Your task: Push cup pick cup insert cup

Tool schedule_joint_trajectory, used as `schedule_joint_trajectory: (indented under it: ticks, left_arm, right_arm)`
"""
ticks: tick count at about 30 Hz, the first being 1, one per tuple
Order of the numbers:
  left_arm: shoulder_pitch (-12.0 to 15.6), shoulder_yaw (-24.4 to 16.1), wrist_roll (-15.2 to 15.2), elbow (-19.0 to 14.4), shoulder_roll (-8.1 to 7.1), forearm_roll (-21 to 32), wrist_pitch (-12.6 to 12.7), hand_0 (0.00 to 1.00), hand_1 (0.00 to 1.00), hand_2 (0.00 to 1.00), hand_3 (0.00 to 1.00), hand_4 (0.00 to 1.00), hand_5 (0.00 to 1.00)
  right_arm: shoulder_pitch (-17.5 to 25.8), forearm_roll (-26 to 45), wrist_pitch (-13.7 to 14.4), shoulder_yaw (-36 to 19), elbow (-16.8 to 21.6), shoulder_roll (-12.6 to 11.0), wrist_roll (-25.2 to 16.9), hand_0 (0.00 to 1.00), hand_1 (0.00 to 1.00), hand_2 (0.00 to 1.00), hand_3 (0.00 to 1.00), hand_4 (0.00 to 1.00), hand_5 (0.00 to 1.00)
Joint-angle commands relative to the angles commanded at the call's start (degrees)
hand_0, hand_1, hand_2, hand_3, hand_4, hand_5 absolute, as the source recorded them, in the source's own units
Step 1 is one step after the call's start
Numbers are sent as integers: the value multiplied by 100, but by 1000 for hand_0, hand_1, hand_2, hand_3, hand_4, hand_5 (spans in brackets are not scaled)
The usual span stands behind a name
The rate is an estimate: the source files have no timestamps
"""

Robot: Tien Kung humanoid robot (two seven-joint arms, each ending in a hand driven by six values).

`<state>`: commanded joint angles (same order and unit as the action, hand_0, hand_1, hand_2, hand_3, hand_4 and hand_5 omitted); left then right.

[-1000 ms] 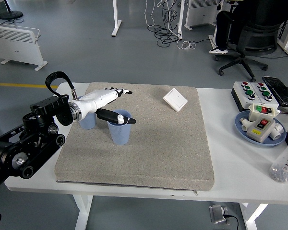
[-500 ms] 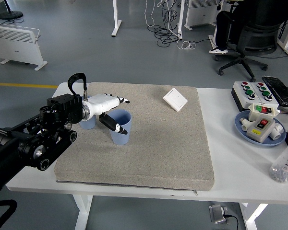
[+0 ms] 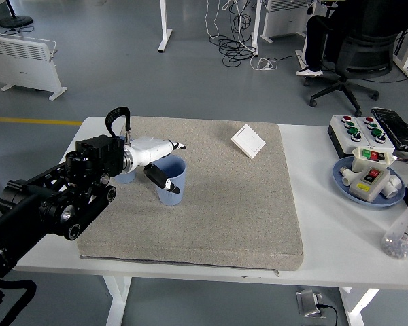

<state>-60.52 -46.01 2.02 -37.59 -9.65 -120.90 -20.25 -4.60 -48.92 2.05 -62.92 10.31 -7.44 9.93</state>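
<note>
**Left hand drops onto the front cup and closes in**

The white table (image 3: 326, 224) carries a grey mat (image 3: 217, 204), and on the mat's left part the black left arm has swung further in over the last second, its bulky forearm now covering more of the near-left corner. The left hand (image 3: 156, 159) has come back and down with it: a second ago its fingers lay stretched out flat above the cups, and now they are curled around the front blue cup (image 3: 173, 183), thumb down the near wall and the others at or over the rim. It looks like a grip on the cup, though the wrist hides the contact and I cannot be certain it is firm. That cup has stayed where it was, with the second blue cup (image 3: 124, 176), which peeks out behind the wrist, close beside it. By my reading the push is over and the pick is starting; lifting and nesting one cup in the other remain. The right hand is out of view.
</note>
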Motion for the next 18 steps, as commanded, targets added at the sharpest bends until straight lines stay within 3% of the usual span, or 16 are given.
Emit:
schedule_joint_trajectory:
  ticks: [1,2,7,8,18]
  left_arm:
    - [3,5,-3,1,-4,-8,-4,576,762,978,935,924,366]
    - [7,13,-6,14,-7,-1,-6,534,727,944,892,868,296]
    - [9,45,10,28,-21,-20,34,534,727,944,892,868,296]
    - [11,48,33,29,-22,-19,70,474,677,898,843,801,238]
    - [22,77,132,80,-12,121,284,425,635,851,799,775,216]
  right_arm:
    - [-1,-2,0,-2,0,-1,1,752,625,620,557,72,446]
    - [1,-5,2,-7,0,-1,1,752,625,619,557,72,446]
    - [-3,-12,3,-9,0,-2,4,752,625,619,557,72,446]
    - [-1,-9,2,-5,0,-2,3,752,625,618,557,72,445]
    - [-1,-1,5,-7,0,-1,-1,752,625,619,557,72,445]
